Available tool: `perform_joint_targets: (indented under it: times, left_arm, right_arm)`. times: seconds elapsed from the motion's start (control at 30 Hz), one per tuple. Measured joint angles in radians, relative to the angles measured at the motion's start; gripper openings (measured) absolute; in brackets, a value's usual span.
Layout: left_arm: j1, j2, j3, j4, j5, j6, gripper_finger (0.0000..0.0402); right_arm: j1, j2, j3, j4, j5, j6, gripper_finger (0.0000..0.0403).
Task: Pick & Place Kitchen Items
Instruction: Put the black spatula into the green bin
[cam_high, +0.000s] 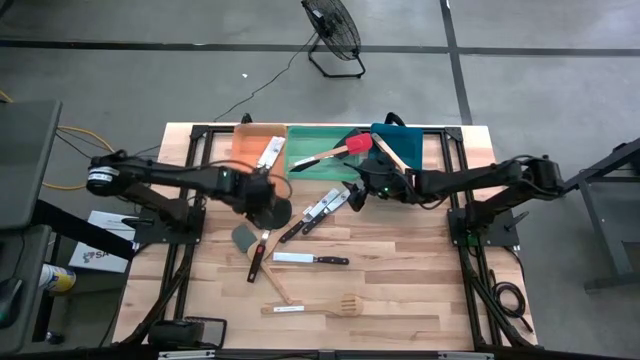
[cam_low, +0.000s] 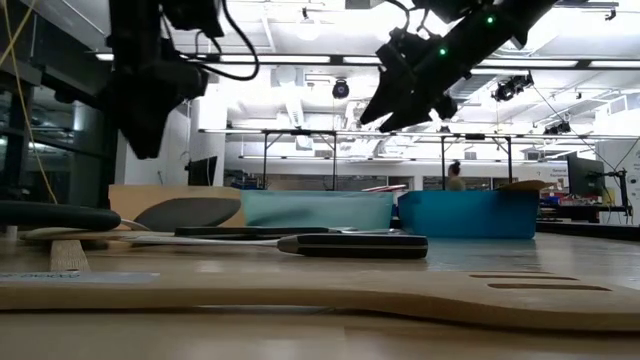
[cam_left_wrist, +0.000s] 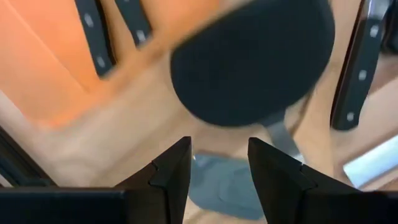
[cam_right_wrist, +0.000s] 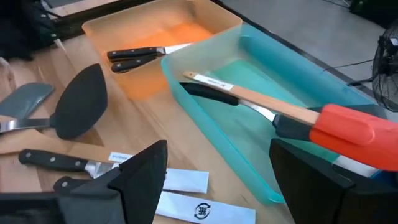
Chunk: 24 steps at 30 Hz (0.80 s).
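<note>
My left gripper (cam_high: 260, 193) is open and empty, hovering over a black round-headed spatula (cam_left_wrist: 255, 59) that lies flat on the table, just in front of the orange tray (cam_high: 250, 140). A grey spatula (cam_left_wrist: 227, 180) lies below its fingertips (cam_left_wrist: 219, 158). My right gripper (cam_high: 357, 192) is open and empty above the table, at the near edge of the green tray (cam_right_wrist: 249, 118). That tray holds a red spatula (cam_right_wrist: 360, 127) and a black-handled utensil (cam_right_wrist: 261, 96). Two black-handled knives (cam_right_wrist: 134, 56) lie in the orange tray. Both grippers hang high in the low view (cam_low: 400, 95).
A blue tray (cam_high: 400, 145) stands right of the green one. Loose on the table lie three knives with sleeved blades (cam_high: 320, 205), a wooden spoon (cam_high: 278, 283) and a slotted wooden turner (cam_high: 315, 307) near the front edge.
</note>
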Motion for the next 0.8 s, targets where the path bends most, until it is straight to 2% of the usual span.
perform_joint_targets:
  times: [0.2,0.4,0.57,0.8]
  left_arm:
    - [-0.14,0.0,-0.064,0.06,0.014,-0.187,0.0155]
    - [-0.225,0.001,-0.078,0.124,0.014,-0.302,0.0155]
    - [-0.262,0.005,-0.078,0.181,0.014,-0.335,0.0155]
    - [-0.258,0.107,-0.078,0.234,0.06,-0.349,0.0155]
  right_arm:
    - [0.0,-0.005,0.0,-0.038,0.007,0.003,0.0275]
    - [0.0,-0.005,0.0,-0.056,0.023,0.031,0.0275]
    - [0.0,-0.005,0.0,-0.074,0.036,0.051,0.0275]
    - [0.0,-0.005,-0.001,-0.092,0.035,0.053,0.0275]
